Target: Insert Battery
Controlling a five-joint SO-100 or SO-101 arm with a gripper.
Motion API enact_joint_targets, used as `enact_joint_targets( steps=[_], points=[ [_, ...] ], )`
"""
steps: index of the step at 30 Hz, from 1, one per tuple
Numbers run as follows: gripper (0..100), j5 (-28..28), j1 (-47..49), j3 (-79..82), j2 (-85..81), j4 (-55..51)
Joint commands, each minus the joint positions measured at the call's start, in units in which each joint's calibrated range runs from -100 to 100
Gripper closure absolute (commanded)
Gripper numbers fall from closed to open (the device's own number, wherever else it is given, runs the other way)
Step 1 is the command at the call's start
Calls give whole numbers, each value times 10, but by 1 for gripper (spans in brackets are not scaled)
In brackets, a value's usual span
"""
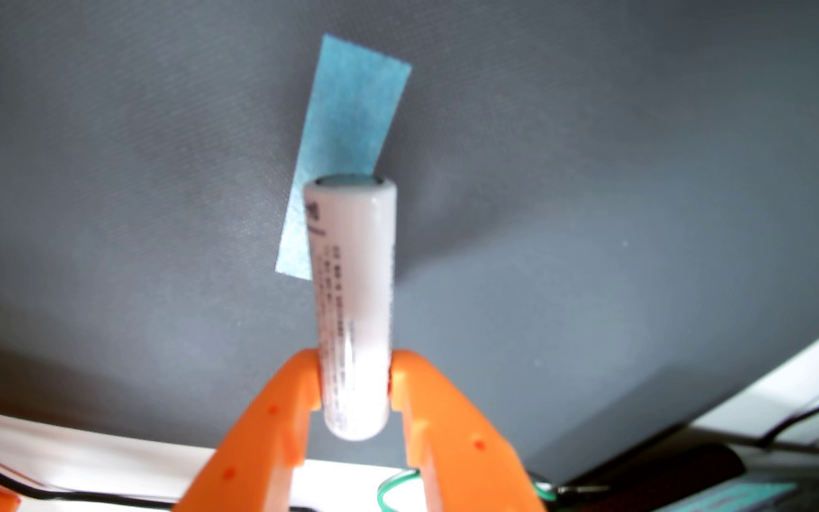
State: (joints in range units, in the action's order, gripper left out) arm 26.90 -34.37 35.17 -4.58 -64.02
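In the wrist view my orange gripper point(354, 374) is shut on a white cylindrical battery point(353, 295) with small grey print. The two orange fingers point(274, 418) clamp its lower part, and the battery sticks out beyond the fingertips, its flat end at the upper middle of the view. It hangs above a grey mat point(594, 197), over the lower end of a strip of blue tape point(348, 123) stuck on the mat. No battery holder or slot is in view.
The mat's edge runs along the bottom and the lower right, with a white tabletop point(77, 453) beyond it. Black cables point(53, 492) and a green wire point(393, 487) lie at the bottom. A dark object point(683, 467) sits at the lower right.
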Motion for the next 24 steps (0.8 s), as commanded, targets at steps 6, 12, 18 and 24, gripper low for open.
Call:
enact_joint_targets(
  steps=[6,12,18,24],
  points=[
    [98,-84,43,79,-160,8],
    [98,-135,144,166,-271,8],
    [98,-169,232,244,-390,9],
    [99,-178,268,322,-445,86]
  ],
)
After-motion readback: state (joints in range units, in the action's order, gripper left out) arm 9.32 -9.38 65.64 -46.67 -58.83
